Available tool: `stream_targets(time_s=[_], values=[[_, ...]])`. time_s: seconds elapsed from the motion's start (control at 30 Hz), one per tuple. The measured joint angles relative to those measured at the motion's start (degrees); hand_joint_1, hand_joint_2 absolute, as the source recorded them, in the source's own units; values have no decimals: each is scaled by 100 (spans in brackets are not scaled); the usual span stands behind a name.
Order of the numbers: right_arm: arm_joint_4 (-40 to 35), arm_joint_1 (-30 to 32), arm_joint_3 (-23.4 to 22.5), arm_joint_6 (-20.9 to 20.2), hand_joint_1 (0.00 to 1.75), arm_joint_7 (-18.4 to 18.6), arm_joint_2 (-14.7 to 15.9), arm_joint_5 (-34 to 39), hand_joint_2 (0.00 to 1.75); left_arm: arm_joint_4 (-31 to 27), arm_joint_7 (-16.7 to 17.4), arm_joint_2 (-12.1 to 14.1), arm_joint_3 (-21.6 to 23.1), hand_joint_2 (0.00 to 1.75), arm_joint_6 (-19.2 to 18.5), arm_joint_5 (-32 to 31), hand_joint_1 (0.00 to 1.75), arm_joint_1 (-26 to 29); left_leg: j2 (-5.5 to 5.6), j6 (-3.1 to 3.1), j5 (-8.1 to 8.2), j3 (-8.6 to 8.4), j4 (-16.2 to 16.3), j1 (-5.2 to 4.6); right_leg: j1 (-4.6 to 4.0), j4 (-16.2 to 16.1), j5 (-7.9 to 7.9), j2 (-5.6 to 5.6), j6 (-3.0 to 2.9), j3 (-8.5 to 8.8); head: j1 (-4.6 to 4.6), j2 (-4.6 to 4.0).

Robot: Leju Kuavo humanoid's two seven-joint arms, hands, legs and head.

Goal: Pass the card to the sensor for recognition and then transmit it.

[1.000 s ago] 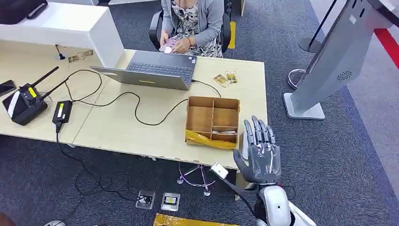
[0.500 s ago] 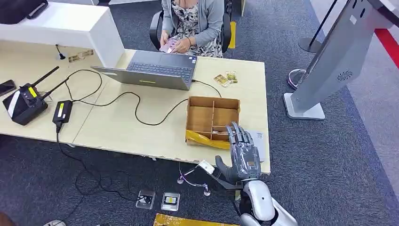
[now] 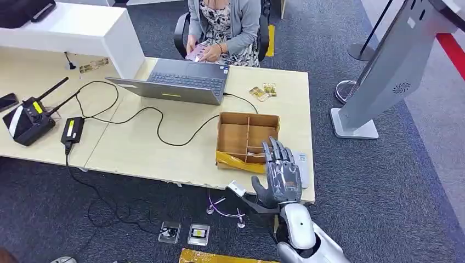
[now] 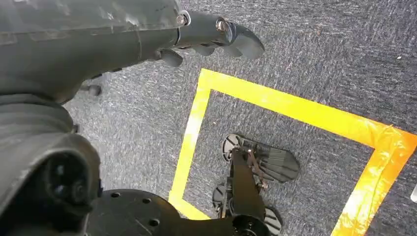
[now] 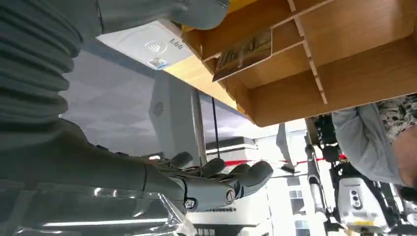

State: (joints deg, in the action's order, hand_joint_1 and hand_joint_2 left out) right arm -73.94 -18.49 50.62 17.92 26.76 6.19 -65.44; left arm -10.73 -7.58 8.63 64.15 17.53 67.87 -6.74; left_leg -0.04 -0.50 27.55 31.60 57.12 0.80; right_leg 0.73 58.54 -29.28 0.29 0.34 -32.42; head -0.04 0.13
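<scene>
Laptop (image 3: 181, 81) behind divided box (image 3: 248, 140) on desk (image 3: 142, 148).

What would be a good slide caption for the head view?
Robot's right hand hovers, fingers spread, beside a divided cardboard box on a desk.

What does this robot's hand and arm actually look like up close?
The right hand is dark grey, with long jointed fingers and a thick grey thumb. Its forearm is a smooth silver-white shell. A grey ribbed cover sits at the base of the thumb, with small screws at the joints.
</scene>
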Motion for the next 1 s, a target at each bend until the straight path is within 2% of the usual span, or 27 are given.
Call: stream_targets(time_s=[0.23, 0.77, 1.0], values=[[50, -73, 0, -195, 0, 113, 0, -216, 175, 0, -2, -2, 0, 0, -59, -57, 0, -2, 0, 0, 0, 0, 0, 0, 0, 0, 0, 0, 0, 0, 0, 0], [385, -249, 18, -227, 0, 41, -114, 44, 175, 0, -76, -2, 13, 0, -140, -234, 0, -11, 0, 0, 0, 0, 0, 0, 0, 0, 0, 0, 0, 0, 0, 0], [805, -513, 39, -302, 0, 172, -251, -389, 175, 0, -72, -2, 20, 0, -164, -348, 0, -34, -1, 0, 0, 0, 0, 0, 0, 0, 0, -1, 0, -1, 0, 0]])
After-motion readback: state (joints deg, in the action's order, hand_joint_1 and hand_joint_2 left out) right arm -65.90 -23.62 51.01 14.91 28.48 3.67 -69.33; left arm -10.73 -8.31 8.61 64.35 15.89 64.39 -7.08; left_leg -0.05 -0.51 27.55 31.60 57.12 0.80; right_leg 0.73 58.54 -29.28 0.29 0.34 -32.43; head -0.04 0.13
